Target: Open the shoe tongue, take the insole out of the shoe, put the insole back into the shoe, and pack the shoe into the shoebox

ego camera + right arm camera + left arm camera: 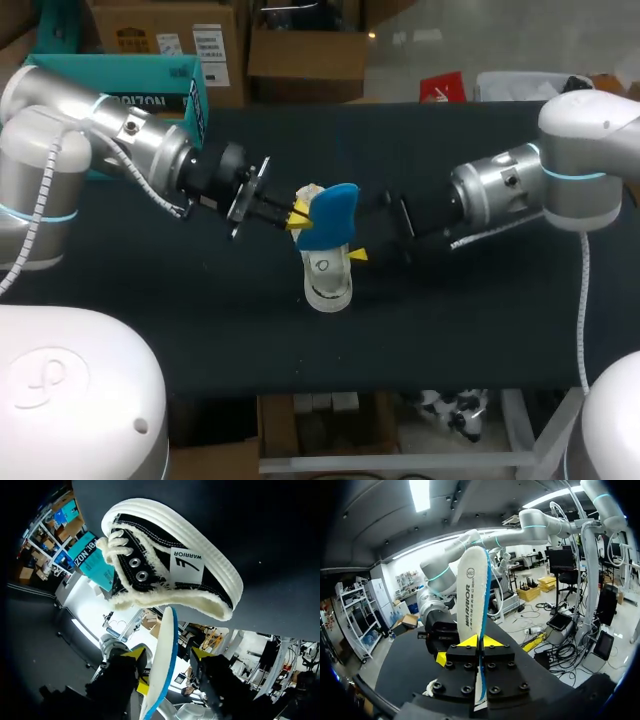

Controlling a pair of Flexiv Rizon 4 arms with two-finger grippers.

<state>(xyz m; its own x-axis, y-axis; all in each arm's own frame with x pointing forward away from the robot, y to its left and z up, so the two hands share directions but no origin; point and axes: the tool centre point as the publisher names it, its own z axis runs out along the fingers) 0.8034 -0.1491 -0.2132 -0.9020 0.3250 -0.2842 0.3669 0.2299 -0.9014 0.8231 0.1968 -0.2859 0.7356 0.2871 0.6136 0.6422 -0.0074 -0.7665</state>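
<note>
A black shoe (326,278) with a white sole lies in the middle of the table; in the right wrist view the shoe (170,562) shows a fleecy lining and white laces. My left gripper (298,216) is shut on one end of the blue-edged white insole (328,216), held in the air just above the shoe. The left wrist view has the insole (472,595) standing up between the left gripper (481,641). My right gripper (352,238) is at the insole's other end. Its fingers (136,656) stand on both sides of the insole (162,665) with small gaps, so the right gripper (169,655) is open.
A teal shoebox (150,85) stands at the table's back left, behind my left arm, and appears beyond the shoe as the shoebox (92,555). The table (480,320) is a dark cloth surface.
</note>
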